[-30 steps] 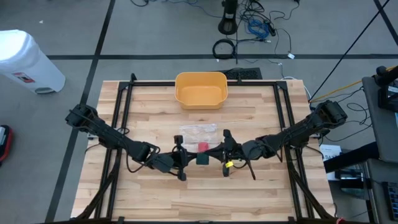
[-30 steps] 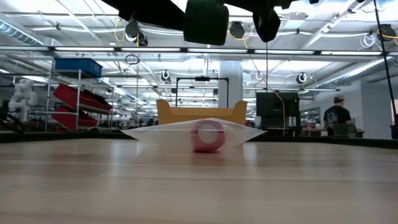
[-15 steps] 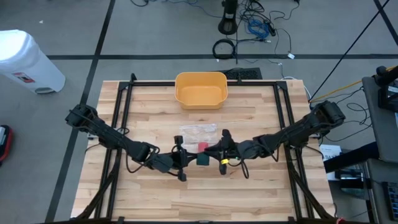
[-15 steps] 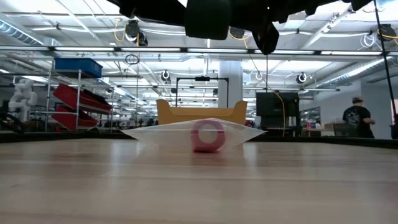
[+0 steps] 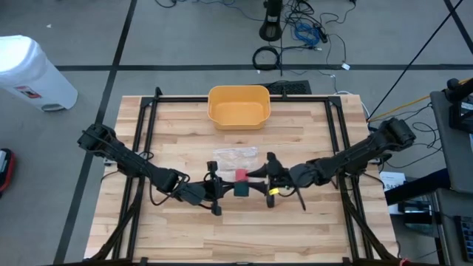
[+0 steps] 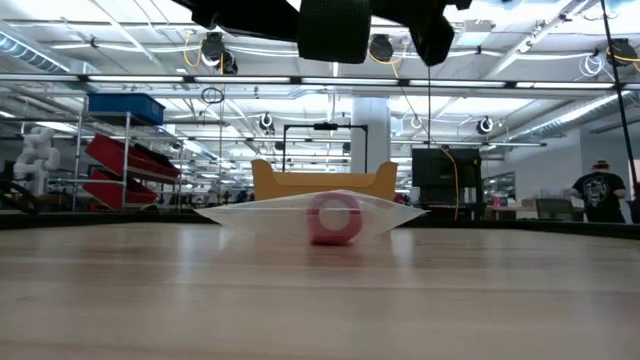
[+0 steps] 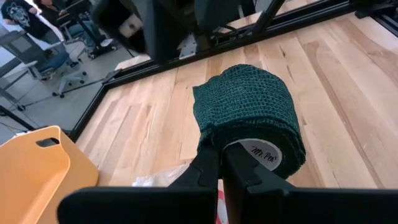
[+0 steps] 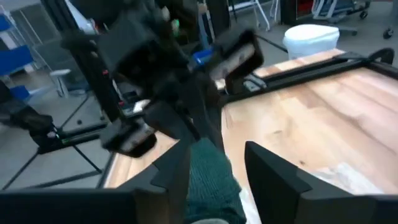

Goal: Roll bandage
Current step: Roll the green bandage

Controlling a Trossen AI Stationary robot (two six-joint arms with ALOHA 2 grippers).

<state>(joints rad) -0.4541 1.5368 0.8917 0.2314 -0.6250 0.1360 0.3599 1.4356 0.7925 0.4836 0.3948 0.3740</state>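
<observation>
A dark green bandage roll (image 7: pixel 249 115) with a white core hangs high above the table's middle, and my left gripper (image 5: pixel 222 189) is shut on it. In the low view the roll (image 6: pixel 333 28) shows at the top edge. My right gripper (image 8: pixel 217 150) comes from the table's right. It is open, with one finger on either side of the green roll (image 8: pixel 210 177). A pink roll (image 6: pixel 335 218) lies in a clear bag (image 5: pixel 233 156) flat on the table, just beyond the grippers. My left gripper pinches the roll's wall at the rim of its open end (image 7: pixel 214 144). One finger seems to reach into the white core (image 7: pixel 261 152) and the other lies outside. The fingers come about level from the table's left. The roll is lifted clear of the table. My right gripper's fingers (image 8: pixel 181 168) flank the roll; I cannot tell whether they touch it.
A yellow bin (image 5: pixel 239 106) stands at the table's far edge, in the middle. Black frame rails (image 5: pixel 145 140) run along the table's left and right sides. Bare wood lies toward the near edge. A person (image 6: pixel 602 192) stands far off in the room.
My right gripper went a little toward the table's left and dipped at the green roll. It then drew back to the right and rose again. The roll stays high in my left gripper.
</observation>
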